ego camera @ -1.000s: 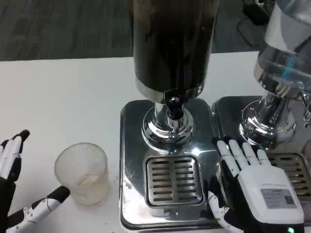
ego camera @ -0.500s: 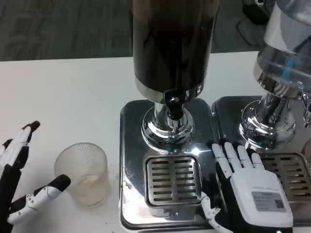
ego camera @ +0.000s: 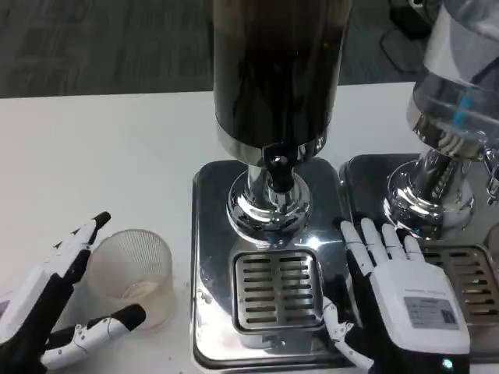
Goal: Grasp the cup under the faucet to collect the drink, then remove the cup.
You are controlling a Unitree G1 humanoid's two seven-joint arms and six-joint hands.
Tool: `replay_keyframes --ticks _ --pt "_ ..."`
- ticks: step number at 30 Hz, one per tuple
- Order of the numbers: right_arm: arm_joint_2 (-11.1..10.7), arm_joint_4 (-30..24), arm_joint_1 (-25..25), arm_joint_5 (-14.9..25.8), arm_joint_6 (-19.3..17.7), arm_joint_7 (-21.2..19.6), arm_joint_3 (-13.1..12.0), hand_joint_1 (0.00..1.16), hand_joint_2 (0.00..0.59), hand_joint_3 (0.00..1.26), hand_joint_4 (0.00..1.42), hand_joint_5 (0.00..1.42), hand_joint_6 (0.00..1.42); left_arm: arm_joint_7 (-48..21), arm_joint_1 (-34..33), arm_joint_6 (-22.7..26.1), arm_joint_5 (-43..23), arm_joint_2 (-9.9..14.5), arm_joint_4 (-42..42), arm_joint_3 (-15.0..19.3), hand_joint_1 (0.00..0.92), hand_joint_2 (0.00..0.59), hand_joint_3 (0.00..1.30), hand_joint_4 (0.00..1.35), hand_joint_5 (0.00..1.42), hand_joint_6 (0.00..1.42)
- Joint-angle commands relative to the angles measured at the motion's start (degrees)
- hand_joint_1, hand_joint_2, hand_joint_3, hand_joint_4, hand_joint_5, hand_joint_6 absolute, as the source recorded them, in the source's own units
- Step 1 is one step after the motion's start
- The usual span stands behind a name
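A clear ribbed plastic cup (ego camera: 132, 274) stands upright on the white table, left of the dispenser's steel base (ego camera: 209, 234). My left hand (ego camera: 54, 308) is open around the cup's left side, fingers above and thumb below it, close to its wall. The dark drink dispenser (ego camera: 277, 70) rises at the centre, its black faucet (ego camera: 278, 167) over the slotted drip grate (ego camera: 278, 288). My right hand (ego camera: 398, 292) lies open, palm down, on the base just right of the grate.
A second dispenser (ego camera: 452, 101) with a clear tank and its own steel base and grate stands at the right edge. The table's far edge runs across the top, with dark floor beyond. Bare white table lies left of the cup.
My left hand has moved right, up to the cup, its fingers now bracketing it. My right hand has stayed in place on the base. The cup has not moved.
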Motion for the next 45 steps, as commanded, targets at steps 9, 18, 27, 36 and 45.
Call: replay_keyframes --ticks 9,18,27,36,45 --pt "-1.65 0.53 -2.53 1.33 -0.02 1.81 -1.03 0.38 0.554 0.06 0.0 0.0 0.0 4.03 -3.41 -0.39 2.36 -2.85 5.7 -3.35 0.179 0.049 0.0 0.0 0.0 0.0" --pt "-3.15 -1.18 -1.77 1.88 0.08 3.02 -2.28 0.38 0.55 0.07 0.0 0.0 0.0 10.71 -7.54 -3.36 3.66 -6.61 14.12 -5.96 0.229 0.066 0.0 0.0 0.0 0.0" --pt "-4.36 -1.62 -2.07 2.81 -0.41 3.87 -3.03 0.39 0.549 0.09 0.0 0.0 0.0 12.77 -10.81 -4.71 3.8 -7.81 18.39 -8.59 0.255 0.071 0.0 0.0 0.0 0.0" --pt "-5.07 -2.83 -1.87 3.46 -0.44 5.5 -3.97 0.39 0.549 0.11 0.0 0.0 0.0 13.69 -12.48 -6.81 3.08 -9.16 20.61 -9.59 0.282 0.083 0.0 0.0 0.09 0.01" --pt "-5.81 -3.66 -1.59 3.79 -0.74 6.36 -4.52 0.39 0.549 0.13 0.0 0.0 0.0 14.76 -13.04 -7.57 2.91 -10.57 21.1 -9.72 0.318 0.088 0.0 0.0 0.14 0.08"
